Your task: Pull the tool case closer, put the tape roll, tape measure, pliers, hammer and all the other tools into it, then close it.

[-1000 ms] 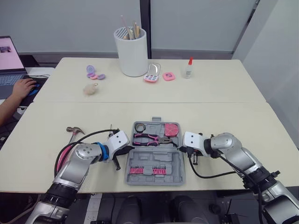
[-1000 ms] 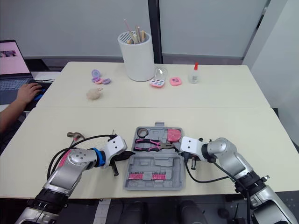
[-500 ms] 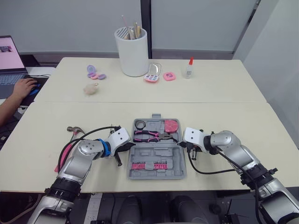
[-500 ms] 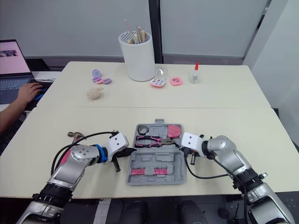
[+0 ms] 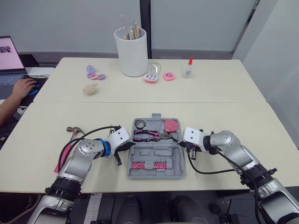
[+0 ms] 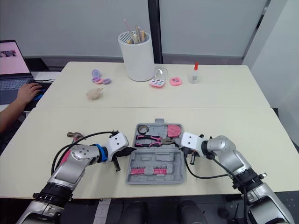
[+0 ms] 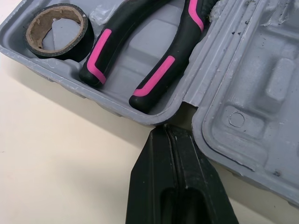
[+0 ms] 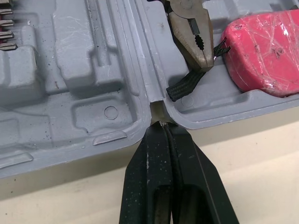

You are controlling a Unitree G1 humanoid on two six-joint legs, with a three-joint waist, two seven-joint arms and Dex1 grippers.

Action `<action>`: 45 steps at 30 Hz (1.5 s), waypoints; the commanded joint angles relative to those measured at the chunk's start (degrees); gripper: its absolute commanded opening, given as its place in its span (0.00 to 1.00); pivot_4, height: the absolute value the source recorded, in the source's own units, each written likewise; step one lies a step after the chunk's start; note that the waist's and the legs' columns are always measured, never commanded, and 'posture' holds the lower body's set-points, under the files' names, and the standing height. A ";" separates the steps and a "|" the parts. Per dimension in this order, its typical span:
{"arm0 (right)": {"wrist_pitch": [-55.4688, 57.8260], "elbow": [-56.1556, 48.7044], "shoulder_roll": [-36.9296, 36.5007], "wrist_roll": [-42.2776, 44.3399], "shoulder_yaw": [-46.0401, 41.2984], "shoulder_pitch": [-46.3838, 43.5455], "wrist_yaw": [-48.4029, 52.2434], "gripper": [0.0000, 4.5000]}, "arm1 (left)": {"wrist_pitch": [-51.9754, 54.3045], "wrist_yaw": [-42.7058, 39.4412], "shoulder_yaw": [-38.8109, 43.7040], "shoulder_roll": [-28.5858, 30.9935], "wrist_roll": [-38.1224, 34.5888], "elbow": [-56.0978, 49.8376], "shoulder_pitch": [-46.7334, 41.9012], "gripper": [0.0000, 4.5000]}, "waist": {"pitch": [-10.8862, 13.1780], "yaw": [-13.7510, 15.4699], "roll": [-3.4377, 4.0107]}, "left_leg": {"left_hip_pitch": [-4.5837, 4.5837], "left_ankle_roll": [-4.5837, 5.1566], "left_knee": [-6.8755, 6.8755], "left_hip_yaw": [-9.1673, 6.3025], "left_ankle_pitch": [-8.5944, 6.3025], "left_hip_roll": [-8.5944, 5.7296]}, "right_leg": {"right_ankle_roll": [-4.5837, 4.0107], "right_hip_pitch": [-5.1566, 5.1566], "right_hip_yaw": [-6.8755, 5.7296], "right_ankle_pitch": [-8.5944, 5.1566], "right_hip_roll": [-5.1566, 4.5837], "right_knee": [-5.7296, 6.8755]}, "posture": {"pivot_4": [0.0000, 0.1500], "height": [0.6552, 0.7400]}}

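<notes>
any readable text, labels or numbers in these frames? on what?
No text can be read anywhere.
Grey plastic tool case: moulded shapes, no lettering visible.
Pink tape measure: no legible marking.
Open laptop screen: too small to read.
Small clear glue bottle with red cap: any label too small to read.

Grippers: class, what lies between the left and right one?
The open tool case spans the stretch between left gripper and right gripper, in the left eye view.
</notes>
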 commanded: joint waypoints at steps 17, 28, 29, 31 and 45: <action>-1.20 -1.53 1.61 0.96 -0.41 -1.46 0.19 0.00 | -1.53 0.10 -0.62 -0.92 0.01 1.27 -1.99 0.00 | 0.00 -0.01 0.00 | 0.00 0.00 0.00 0.01 0.00 0.00 | 0.00 0.00 0.00 0.00 0.01 0.00 | 1.00 1.00; -2.75 -0.15 0.29 -0.53 -0.44 -1.53 -0.70 0.00 | -1.08 -0.63 -0.03 0.11 -0.45 0.48 -0.82 0.00 | 0.00 -0.05 0.00 | 0.01 0.00 0.00 0.01 0.00 0.00 | 0.00 0.00 0.01 0.00 0.01 0.00 | 1.00 1.00; -3.06 0.15 0.01 -0.68 -0.66 -1.61 -0.92 0.00 | -1.03 -0.77 0.19 0.41 -0.60 0.21 -0.57 0.00 | 0.00 -0.07 0.00 | 0.01 0.00 0.00 0.01 0.00 0.00 | 0.00 0.00 0.01 0.00 0.01 0.00 | 1.00 1.00; -3.59 0.68 -0.60 -0.72 -1.18 -1.73 -0.91 0.00 | -1.54 -0.37 0.72 0.97 -0.45 0.26 -0.27 0.00 | 0.00 -0.09 0.00 | 0.01 0.00 0.00 0.01 0.00 0.00 | 0.00 0.00 0.01 0.00 0.01 0.00 | 1.00 1.00; -0.06 -6.68 -8.87 7.29 -9.95 0.69 4.67 0.05 | 0.93 -6.90 13.17 8.78 -13.18 -8.12 3.07 0.04 | 0.02 -0.06 0.01 | -0.07 0.00 -0.03 0.03 0.00 0.07 | 0.00 -0.05 0.02 0.00 -0.08 -0.05 | 1.00 1.00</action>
